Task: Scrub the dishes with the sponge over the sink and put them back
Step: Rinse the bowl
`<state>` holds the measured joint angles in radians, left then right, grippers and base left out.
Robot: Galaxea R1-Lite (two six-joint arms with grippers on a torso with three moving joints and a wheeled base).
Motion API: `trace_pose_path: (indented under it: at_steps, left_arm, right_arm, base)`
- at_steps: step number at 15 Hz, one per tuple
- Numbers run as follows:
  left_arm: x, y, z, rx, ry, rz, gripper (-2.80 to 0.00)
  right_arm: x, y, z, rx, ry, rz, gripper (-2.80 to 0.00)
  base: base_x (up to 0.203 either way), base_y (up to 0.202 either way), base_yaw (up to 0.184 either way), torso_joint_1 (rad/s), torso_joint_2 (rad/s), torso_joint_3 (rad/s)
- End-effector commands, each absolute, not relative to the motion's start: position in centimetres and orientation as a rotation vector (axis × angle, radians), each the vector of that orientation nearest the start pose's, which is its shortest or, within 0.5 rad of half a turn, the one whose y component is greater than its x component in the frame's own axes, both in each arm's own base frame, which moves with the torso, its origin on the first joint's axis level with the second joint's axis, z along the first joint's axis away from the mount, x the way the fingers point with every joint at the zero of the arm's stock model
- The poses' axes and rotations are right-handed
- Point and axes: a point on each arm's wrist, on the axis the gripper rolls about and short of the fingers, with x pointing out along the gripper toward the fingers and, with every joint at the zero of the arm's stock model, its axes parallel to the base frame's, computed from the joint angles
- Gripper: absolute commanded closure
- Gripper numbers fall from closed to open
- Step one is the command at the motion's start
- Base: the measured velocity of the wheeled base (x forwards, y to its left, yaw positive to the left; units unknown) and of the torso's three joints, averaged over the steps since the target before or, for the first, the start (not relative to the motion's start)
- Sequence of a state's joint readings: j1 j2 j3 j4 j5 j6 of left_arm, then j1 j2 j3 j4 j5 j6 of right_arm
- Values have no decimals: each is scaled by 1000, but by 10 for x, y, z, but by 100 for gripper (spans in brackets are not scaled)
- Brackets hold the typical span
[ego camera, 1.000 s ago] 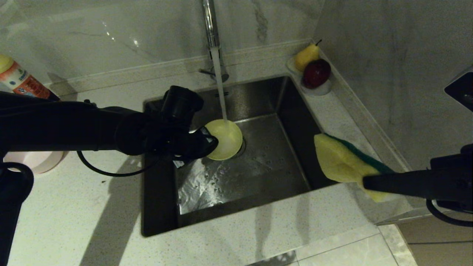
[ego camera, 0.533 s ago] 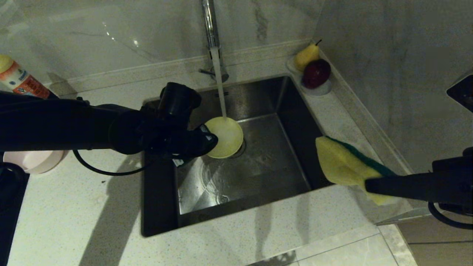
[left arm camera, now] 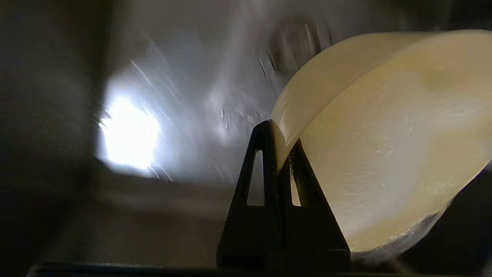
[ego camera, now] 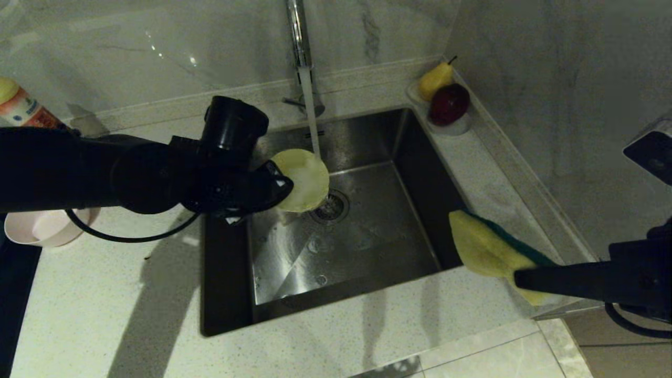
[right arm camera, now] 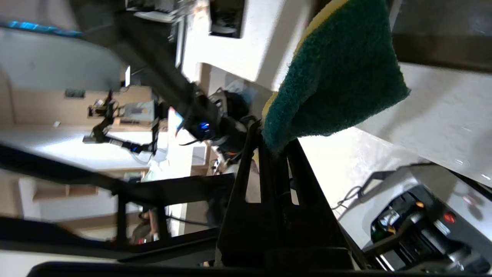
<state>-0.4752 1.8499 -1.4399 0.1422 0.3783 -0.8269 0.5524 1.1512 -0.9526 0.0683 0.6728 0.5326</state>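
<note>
Yellow bowl (ego camera: 303, 179) is held tilted on edge over the sink (ego camera: 336, 231), above the rear left part of the basin beside the drain strainer (ego camera: 331, 206), with its rim pinched between the clenched fingers of the left gripper (ego camera: 281, 188); the left wrist view confirms both fingers (left arm camera: 296, 169) closed on the rim (left arm camera: 286, 146), one inside and one outside the wall. Water runs from the faucet (ego camera: 299, 37) in a stream (ego camera: 312, 126) that falls onto the bowl's upper right edge. The sponge (ego camera: 491, 247), yellow foam up and green layer toward the wall in the head view, is gripped at one end by the closed right gripper (ego camera: 520, 275), held over the counter (ego camera: 367, 325) at the sink's front right corner, well apart from the bowl. The pink bowl (ego camera: 44, 228) stands on the counter at far left, partly hidden by the left arm. A small white dish (ego camera: 451, 126) with a pear (ego camera: 434, 79) and a dark red fruit (ego camera: 449, 103) sits at the rear right corner. A bottle (ego camera: 21, 107) stands at rear left.
</note>
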Motion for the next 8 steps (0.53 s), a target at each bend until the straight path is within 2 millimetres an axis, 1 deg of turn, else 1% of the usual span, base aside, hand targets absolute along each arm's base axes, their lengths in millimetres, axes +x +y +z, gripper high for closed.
trace_pose_path:
  at_steps: [1,3,5,8]
  left_arm:
    - [304,-138,262,-561,317,218,0]
    - [285,-125,267,-507,252,209,0]
    - [267,-114,272,-465,168,185,0]
    - [249,-102,267,-389,6,150,0]
  right_arm:
    - [128,89,284,492,610,1085,0]
    - [123,86,289,534,611,1079,0]
    - [122,85,290,557,621,1069,0]
    - [125,86,289,561,633,1061,0]
  base:
    - [0,0,0,0,0,0]
    - [0,0,0,0,0,0]
    - [0,0,0,0,0,0]
    - [0,0,0,0,0,0]
